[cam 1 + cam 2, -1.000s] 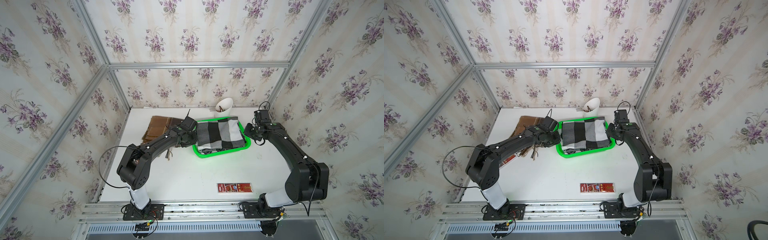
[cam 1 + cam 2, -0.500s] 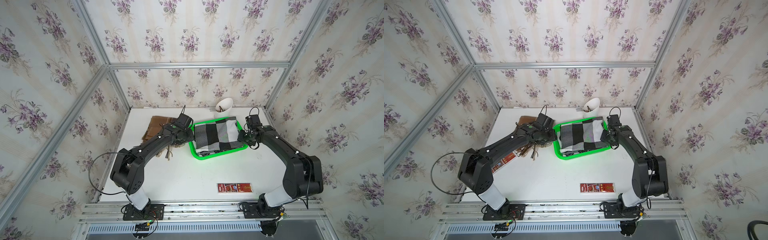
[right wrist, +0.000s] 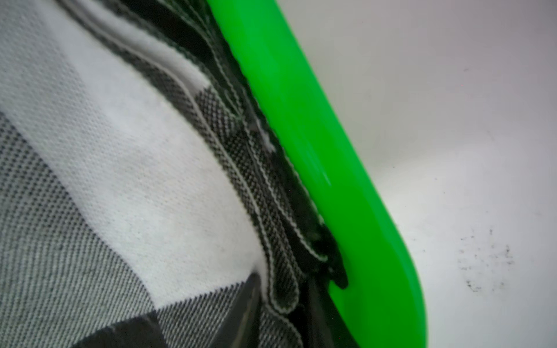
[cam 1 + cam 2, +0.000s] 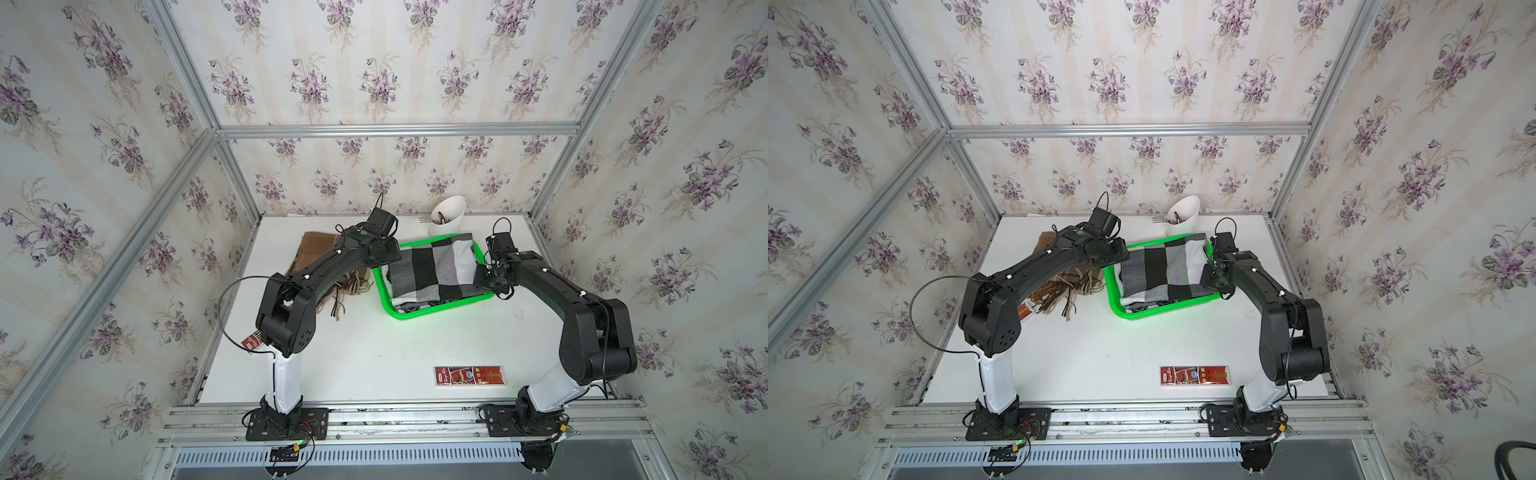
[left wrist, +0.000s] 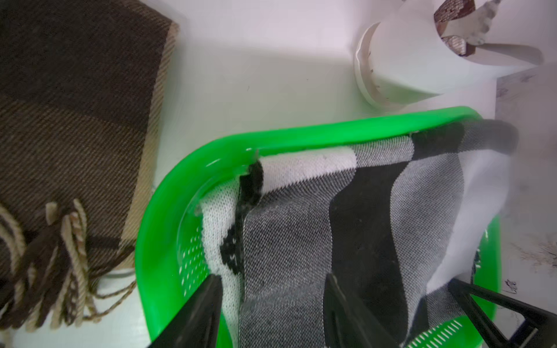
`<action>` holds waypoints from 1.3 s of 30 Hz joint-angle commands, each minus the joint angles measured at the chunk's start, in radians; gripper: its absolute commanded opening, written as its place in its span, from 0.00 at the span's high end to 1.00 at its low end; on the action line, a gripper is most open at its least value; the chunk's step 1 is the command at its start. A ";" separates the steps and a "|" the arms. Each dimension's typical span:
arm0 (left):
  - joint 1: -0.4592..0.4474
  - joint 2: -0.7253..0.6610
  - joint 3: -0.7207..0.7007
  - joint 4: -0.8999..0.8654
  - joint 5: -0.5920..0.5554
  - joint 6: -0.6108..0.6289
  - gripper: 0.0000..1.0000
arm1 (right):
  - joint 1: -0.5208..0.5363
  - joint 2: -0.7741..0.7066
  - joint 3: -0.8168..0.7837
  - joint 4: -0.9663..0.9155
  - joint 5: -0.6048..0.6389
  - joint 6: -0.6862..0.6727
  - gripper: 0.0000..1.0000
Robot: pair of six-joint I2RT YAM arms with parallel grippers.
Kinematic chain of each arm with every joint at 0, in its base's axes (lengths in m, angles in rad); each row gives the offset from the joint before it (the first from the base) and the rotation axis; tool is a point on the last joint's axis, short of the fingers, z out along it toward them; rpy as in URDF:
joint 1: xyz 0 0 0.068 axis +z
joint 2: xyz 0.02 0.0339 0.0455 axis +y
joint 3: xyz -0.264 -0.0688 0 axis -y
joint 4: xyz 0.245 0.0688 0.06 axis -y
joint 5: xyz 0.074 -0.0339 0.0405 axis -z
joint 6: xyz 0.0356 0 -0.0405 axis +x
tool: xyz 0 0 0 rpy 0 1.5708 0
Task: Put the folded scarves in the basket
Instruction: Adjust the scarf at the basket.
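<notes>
The folded scarf (image 4: pixel 432 270) (image 4: pixel 1163 270), checked black, white and grey, lies inside the green basket (image 4: pixel 436 311) (image 4: pixel 1163 311) at the table's back middle. One far corner of the scarf drapes over the rim. My left gripper (image 5: pixel 272 304) (image 4: pixel 390 261) is open at the basket's left end, its fingers above the scarf (image 5: pixel 301 226) just inside the basket wall (image 5: pixel 168 211). My right gripper (image 3: pixel 280 313) (image 4: pixel 482 277) is at the right end, closing on a folded edge of the scarf (image 3: pixel 120 150) beside the rim (image 3: pixel 316 150).
A brown fringed scarf (image 4: pixel 320 253) (image 5: pixel 75 105) lies left of the basket, under the left arm. A white utensil cup (image 4: pixel 446 216) (image 5: pixel 407 60) stands behind the basket. A red packet (image 4: pixel 468 375) lies near the front, another (image 4: pixel 251 343) at the left edge.
My left gripper has opened over the scarf's left end. My right gripper came down to the scarf's right edge. The basket slid slightly left.
</notes>
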 commanded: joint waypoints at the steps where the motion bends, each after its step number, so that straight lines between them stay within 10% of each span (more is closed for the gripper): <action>1: 0.002 0.036 0.034 -0.011 -0.028 0.063 0.40 | 0.001 -0.004 -0.004 0.018 0.013 0.022 0.99; 13: 0.007 0.149 0.060 0.063 -0.012 0.059 0.44 | 0.001 -0.020 -0.003 0.006 0.035 0.022 1.00; 29: -0.009 0.070 -0.043 0.127 -0.129 0.047 0.86 | 0.002 -0.055 -0.013 0.005 0.076 0.031 1.00; 39: -0.008 -0.014 -0.113 0.089 -0.127 -0.009 0.94 | -0.010 -0.053 0.024 -0.012 0.075 0.018 1.00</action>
